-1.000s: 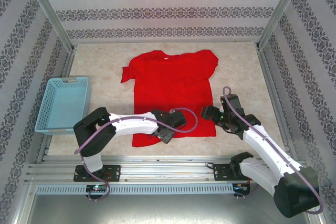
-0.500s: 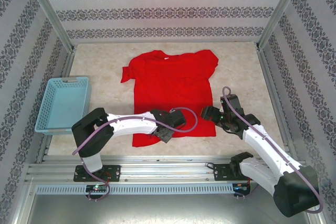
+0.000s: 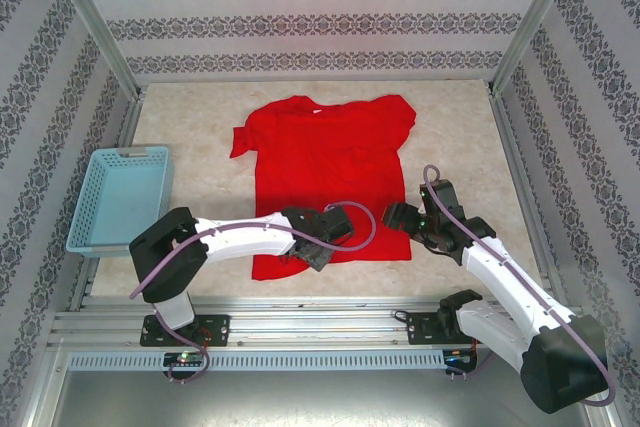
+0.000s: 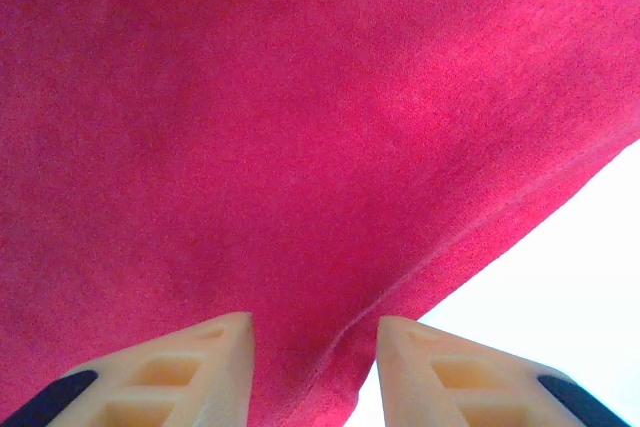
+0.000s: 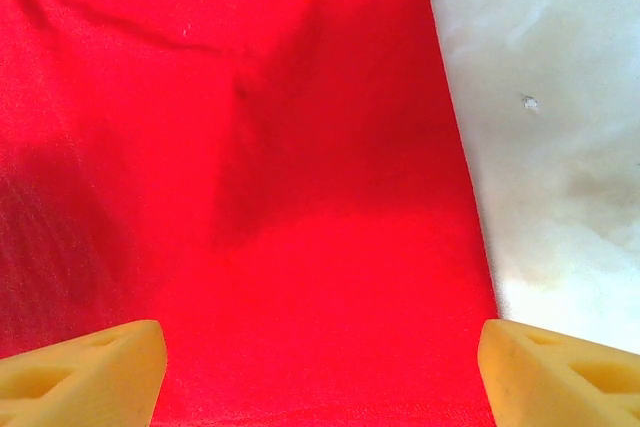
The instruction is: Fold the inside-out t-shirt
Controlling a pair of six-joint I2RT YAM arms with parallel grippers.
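The inside-out t-shirt (image 3: 325, 162) lies spread flat on the table, collar toward the far wall, plain red. My left gripper (image 3: 313, 251) sits at its near hem, left of the middle. In the left wrist view the hem seam of the t-shirt (image 4: 300, 127) runs down between the fingertips, and the left gripper (image 4: 315, 332) is narrowed on that cloth, which fills the gap. My right gripper (image 3: 396, 216) hovers over the near right part of the shirt. In the right wrist view the right gripper (image 5: 320, 352) stands wide open above flat red t-shirt (image 5: 300, 147) near its right side edge.
A light blue mesh basket (image 3: 120, 195) stands at the left edge of the table. Bare marbled tabletop (image 3: 190, 117) surrounds the shirt, and the table (image 5: 550, 147) shows right of the cloth. Patterned walls and metal frame posts close in three sides.
The left jaws have narrowed onto the shirt's near hem, and the left arm's elbow has shifted slightly left. The right arm and the shirt have not moved.
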